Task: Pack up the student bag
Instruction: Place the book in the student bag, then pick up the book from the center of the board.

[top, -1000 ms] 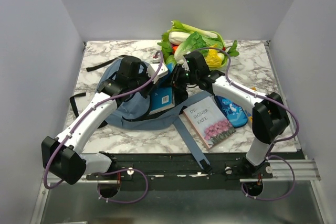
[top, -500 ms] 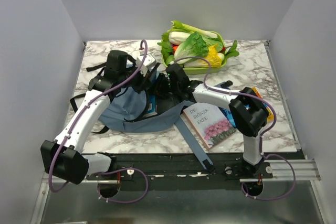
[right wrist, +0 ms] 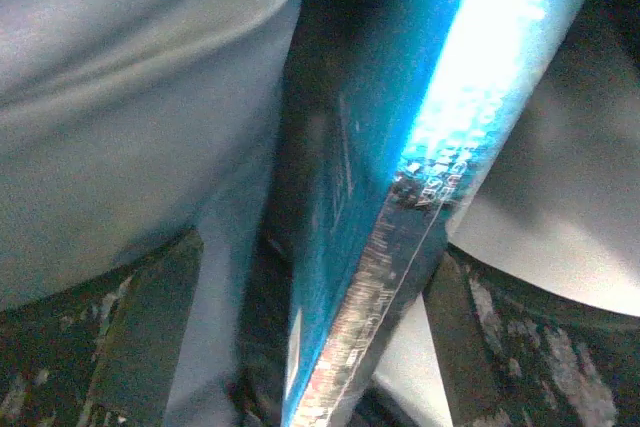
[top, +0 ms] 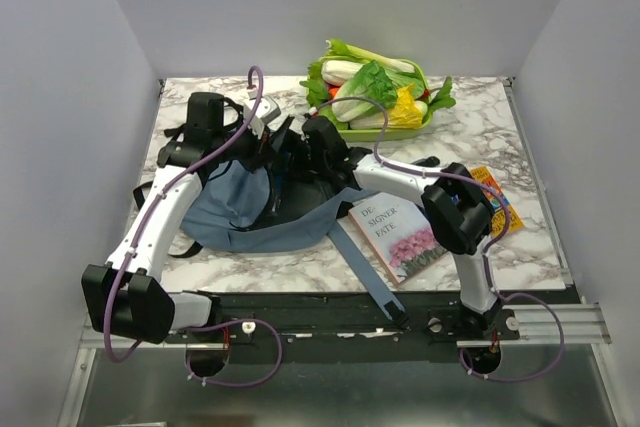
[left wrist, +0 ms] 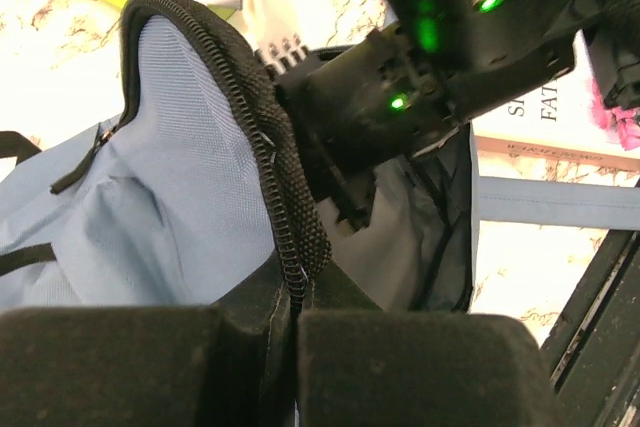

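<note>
student bag [top: 235, 212] lies on the marble table [top: 500, 127], left of the vegetable tray [top: 375, 87] and nearer the arm bases; left gripper [left wrist: 295, 327] pinched tight on the bag's zipper rim [left wrist: 265, 147], rim raised; right gripper [right wrist: 305, 337] inside the bag mouth, left of the tray, fingers spread; teal book [right wrist: 400, 147] on edge between them, gap on one side; flower-cover book [top: 400, 237] in front of the tray

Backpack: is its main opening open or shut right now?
Open. The left gripper pinches the backpack's zippered rim, holding it up; the right gripper is inside the gap, a blue book between its spread fingers.
</note>
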{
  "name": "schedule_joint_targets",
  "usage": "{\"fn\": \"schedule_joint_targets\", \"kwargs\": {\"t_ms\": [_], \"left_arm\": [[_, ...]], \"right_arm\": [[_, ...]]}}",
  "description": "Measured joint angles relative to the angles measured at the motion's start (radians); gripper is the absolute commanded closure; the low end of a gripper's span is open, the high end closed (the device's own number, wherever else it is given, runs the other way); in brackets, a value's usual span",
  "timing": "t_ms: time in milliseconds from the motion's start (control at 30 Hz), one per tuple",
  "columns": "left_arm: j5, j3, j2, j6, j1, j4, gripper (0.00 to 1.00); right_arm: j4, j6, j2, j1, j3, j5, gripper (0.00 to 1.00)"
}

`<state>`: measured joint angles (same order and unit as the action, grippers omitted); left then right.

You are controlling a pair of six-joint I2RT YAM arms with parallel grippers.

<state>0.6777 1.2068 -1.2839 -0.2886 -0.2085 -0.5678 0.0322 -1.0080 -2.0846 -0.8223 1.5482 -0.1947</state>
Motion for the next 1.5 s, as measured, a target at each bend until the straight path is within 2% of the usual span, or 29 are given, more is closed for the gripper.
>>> {"fn": "schedule_joint_targets", "kwargs": {"t_ms": [133,267,333,400,467,567,733,900,1000,1500], "left_arm": [[0.008,0.0,-0.012,-0.004,0.013,-0.004,1.0],[0.013,0.0,-0.027,-0.007,0.016,-0.01,1.0],[0.014,0.0,-0.029,-0.01,0.019,-0.013,1.0],[0.016,0.001,-0.029,-0.014,0.021,-0.016,1.0],[0.016,0.002,-0.029,-0.015,0.024,-0.019,1.0],[0.016,0.003,-0.029,-0.015,0.024,-0.019,1.0],[0.024,0.006,-0.029,-0.018,0.024,-0.032,1.0],[0.035,0.006,-0.029,-0.023,0.024,-0.044,1.0],[0.04,0.006,-0.029,-0.023,0.024,-0.048,1.0],[0.051,0.006,-0.037,-0.029,0.024,-0.056,1.0]], "right_arm": [[-0.04,0.077,0.072,0.024,-0.078,0.001,0.0],[-0.097,0.151,0.269,0.06,-0.225,0.02,0.0],[-0.128,0.201,0.431,0.082,-0.309,0.053,0.0],[-0.137,0.232,0.526,0.119,-0.35,0.075,0.03],[-0.153,0.269,0.604,0.148,-0.382,0.097,0.11],[-0.196,0.305,0.62,0.167,-0.379,0.15,0.13],[-0.33,0.344,0.656,0.188,-0.475,0.28,0.06],[-0.439,0.356,0.792,0.345,-0.636,0.335,0.02],[-0.476,0.353,0.817,0.381,-0.661,0.356,0.01],[-0.512,0.351,0.768,0.418,-0.769,0.366,0.12]]}}
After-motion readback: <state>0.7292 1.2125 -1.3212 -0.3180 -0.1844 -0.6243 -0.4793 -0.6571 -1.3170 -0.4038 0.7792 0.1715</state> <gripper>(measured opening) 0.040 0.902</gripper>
